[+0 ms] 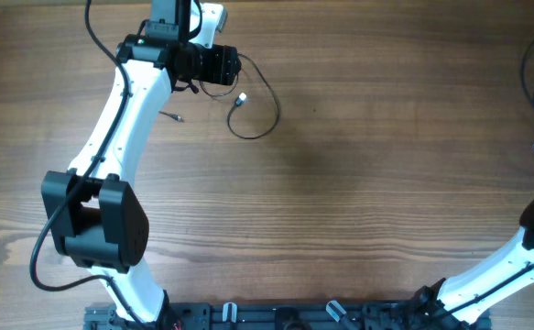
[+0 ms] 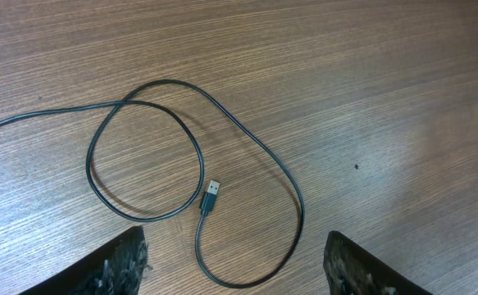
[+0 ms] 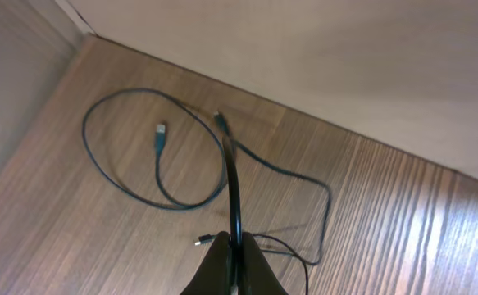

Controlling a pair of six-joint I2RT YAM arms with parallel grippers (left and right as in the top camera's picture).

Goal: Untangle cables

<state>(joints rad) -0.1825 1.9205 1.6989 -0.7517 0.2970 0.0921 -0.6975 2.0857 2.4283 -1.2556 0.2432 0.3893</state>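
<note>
At 12 o'clock of released left end effector [image 2: 237,246], looped cable [image 2: 211,192] on tabletop [image 2: 386,98]; right end effector [image 3: 237,239] clenched on second cable [image 3: 233,180].

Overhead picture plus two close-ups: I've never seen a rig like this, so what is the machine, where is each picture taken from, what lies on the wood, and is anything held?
These are two white robot arms at a wooden table. The overhead view looks straight down. The other two pictures come from a camera on each wrist. The left gripper is open and empty, facing a thin looped cable with a USB plug. The right gripper is shut and seems to be pinching a black cable. More loose cables lie on the wood beyond it.
</note>
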